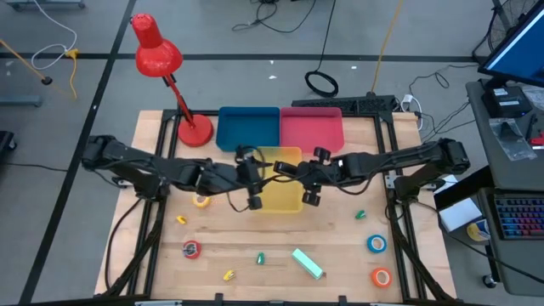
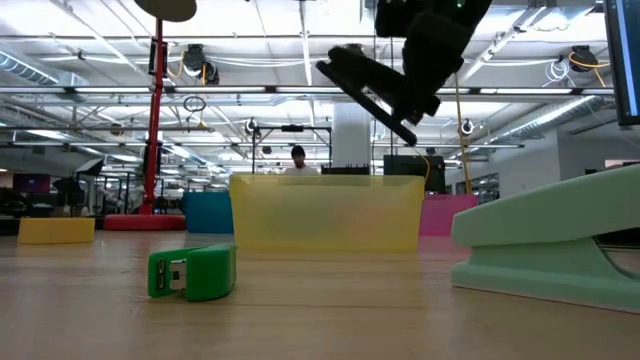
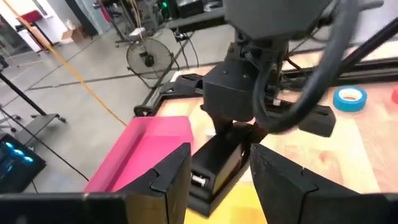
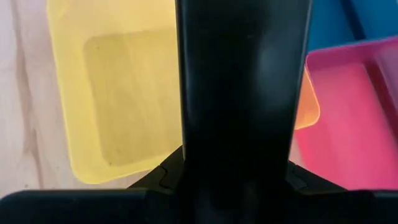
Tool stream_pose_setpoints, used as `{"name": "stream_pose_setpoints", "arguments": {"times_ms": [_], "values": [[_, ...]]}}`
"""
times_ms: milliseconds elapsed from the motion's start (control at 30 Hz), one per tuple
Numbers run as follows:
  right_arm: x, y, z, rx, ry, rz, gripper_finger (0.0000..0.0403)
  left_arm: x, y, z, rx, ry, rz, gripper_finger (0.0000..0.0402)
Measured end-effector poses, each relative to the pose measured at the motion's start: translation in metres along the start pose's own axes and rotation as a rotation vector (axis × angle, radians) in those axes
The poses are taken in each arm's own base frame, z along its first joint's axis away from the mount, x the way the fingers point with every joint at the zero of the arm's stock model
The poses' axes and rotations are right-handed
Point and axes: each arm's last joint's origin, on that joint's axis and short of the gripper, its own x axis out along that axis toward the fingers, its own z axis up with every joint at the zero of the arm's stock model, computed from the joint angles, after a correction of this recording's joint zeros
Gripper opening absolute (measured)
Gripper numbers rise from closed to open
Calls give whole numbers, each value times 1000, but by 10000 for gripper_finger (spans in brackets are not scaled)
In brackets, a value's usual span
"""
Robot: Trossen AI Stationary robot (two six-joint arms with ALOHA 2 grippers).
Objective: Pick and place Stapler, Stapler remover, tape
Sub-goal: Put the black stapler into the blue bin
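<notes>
My right gripper [image 1: 299, 172] is shut on a black stapler [image 2: 370, 90] and hangs above the yellow bin [image 1: 287, 197]. In the right wrist view the black stapler [image 4: 242, 93] fills the middle and hides the fingers. My left gripper [image 3: 217, 186] is open over the bin's left side and faces the held stapler [image 3: 214, 165]. A mint green stapler [image 1: 308, 263] and a green staple remover [image 1: 261, 257] lie on the table's near part. Tape rolls lie flat: yellow [image 1: 201, 201], red [image 1: 191, 248], blue [image 1: 376, 244], orange [image 1: 381, 276]. My right gripper holds the black stapler by one end [image 3: 236, 134], and the stapler's length sticks out ahead of the fingers. The fingers slant down from the table's right side. The stapler is lifted clear above the yellow bin and tilted [image 2: 385, 105]. The gripper body hides the fingers' exact hold.
A blue bin [image 1: 248, 127] and a pink bin [image 1: 312, 127] stand behind the yellow bin. A red desk lamp [image 1: 194, 132] stands at the far left corner. Small yellow pieces [image 1: 181, 219] and a green piece [image 1: 360, 215] lie on the wood.
</notes>
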Motion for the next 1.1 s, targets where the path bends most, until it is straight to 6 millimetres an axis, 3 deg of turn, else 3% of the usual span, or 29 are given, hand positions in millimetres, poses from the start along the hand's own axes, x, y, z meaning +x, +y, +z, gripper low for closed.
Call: {"name": "stream_pose_setpoints", "arguments": {"times_ms": [433,833,1100], "values": [[-7,1,4,-71,17,55,116,29,4,-1,-8,101,-112,166],[-8,2,4,-70,23,110,116,37,17,-4,-60,117,-188,166],[-7,4,2,-67,43,147,116,53,8,-17,-69,174,-235,166]]}}
